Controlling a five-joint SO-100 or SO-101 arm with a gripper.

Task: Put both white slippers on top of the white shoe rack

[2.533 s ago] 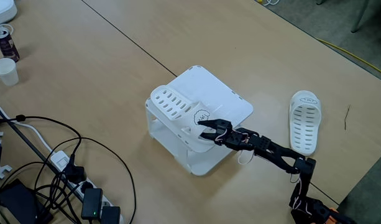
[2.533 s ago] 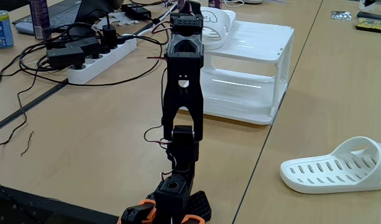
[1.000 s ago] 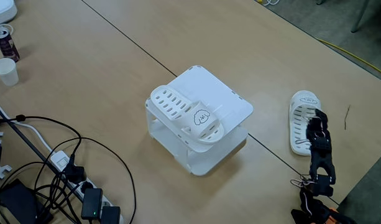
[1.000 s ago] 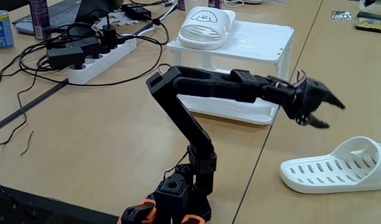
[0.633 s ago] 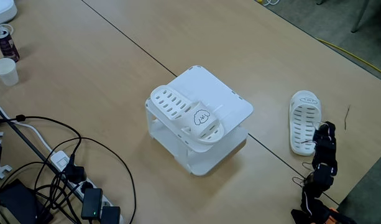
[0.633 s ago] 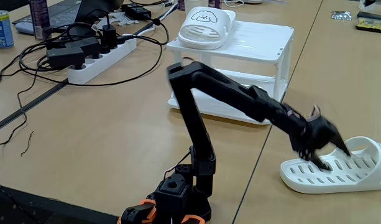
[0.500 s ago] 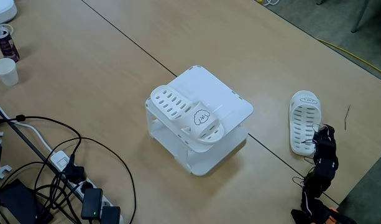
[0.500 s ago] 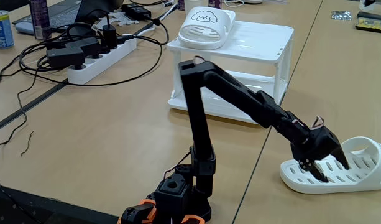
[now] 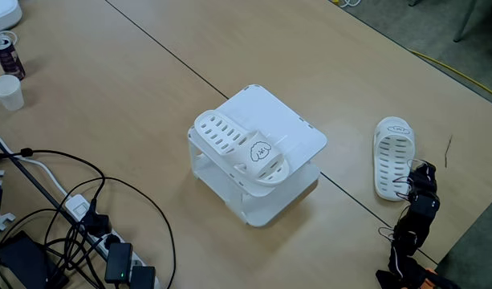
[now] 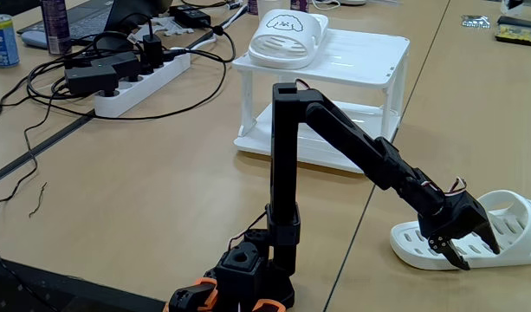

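One white slipper (image 9: 242,149) lies on the left half of the white shoe rack's top (image 9: 287,123), its strap with the dark cartoon mark toward the near edge; it is also seen as slipper (image 10: 287,38) on rack (image 10: 360,62). The other slipper (image 9: 393,154) lies flat on the table to the right. My gripper (image 9: 416,178) is down at that slipper's heel end. In a fixed view the gripper (image 10: 465,244) stands open, its fingers straddling the slotted sole of the slipper (image 10: 514,224), close to or touching it.
Cables (image 9: 77,210) and a power strip (image 10: 132,81) crowd the table's left side. A can (image 9: 6,51) and a paper cup (image 9: 7,91) stand far left, a blue can (image 10: 1,39) too. The table's edge runs just right of the arm base (image 9: 406,273).
The arm left the first slipper on the rack, swung right and came down, open, onto the heel end of the slipper on the table.
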